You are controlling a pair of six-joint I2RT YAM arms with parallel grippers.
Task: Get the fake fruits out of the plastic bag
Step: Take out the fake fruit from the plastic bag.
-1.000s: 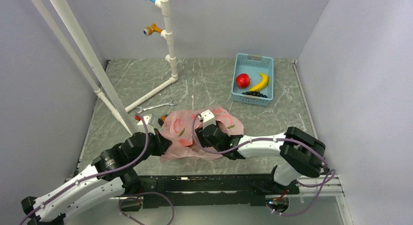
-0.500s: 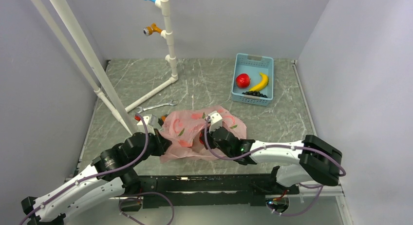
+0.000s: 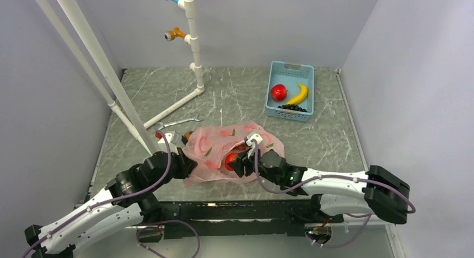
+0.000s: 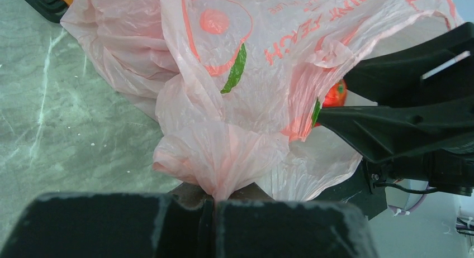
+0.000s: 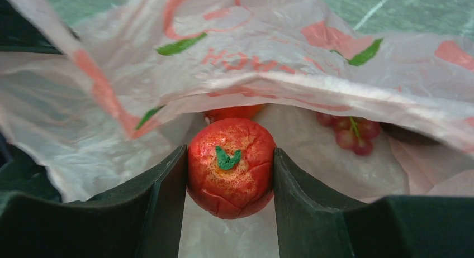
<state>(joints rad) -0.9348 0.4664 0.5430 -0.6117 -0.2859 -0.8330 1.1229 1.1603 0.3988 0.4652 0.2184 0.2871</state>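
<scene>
The pink plastic bag (image 3: 209, 146) lies crumpled on the table near the arms. My left gripper (image 4: 215, 205) is shut on a gathered fold of the bag (image 4: 223, 101) at its left end. My right gripper (image 5: 230, 174) is shut on a round red fake fruit (image 5: 230, 166) with a green leaf mark, held at the bag's open mouth. From above, that fruit (image 3: 231, 161) shows just left of the right gripper (image 3: 236, 164). Deeper inside the bag lie a bunch of reddish grapes (image 5: 349, 134) and another orange-red fruit (image 5: 235, 111), partly hidden.
A blue basket (image 3: 289, 115) at the back right holds a red fruit (image 3: 278, 92), a yellow banana (image 3: 299, 94) and black grapes (image 3: 292, 107). A wrench (image 3: 180, 122) lies behind the bag. A white pipe frame (image 3: 193, 57) stands at the back left.
My right gripper has closed on the red fruit and risen, bringing the fruit to the bag's mouth. The left gripper has kept its hold on the bag.
</scene>
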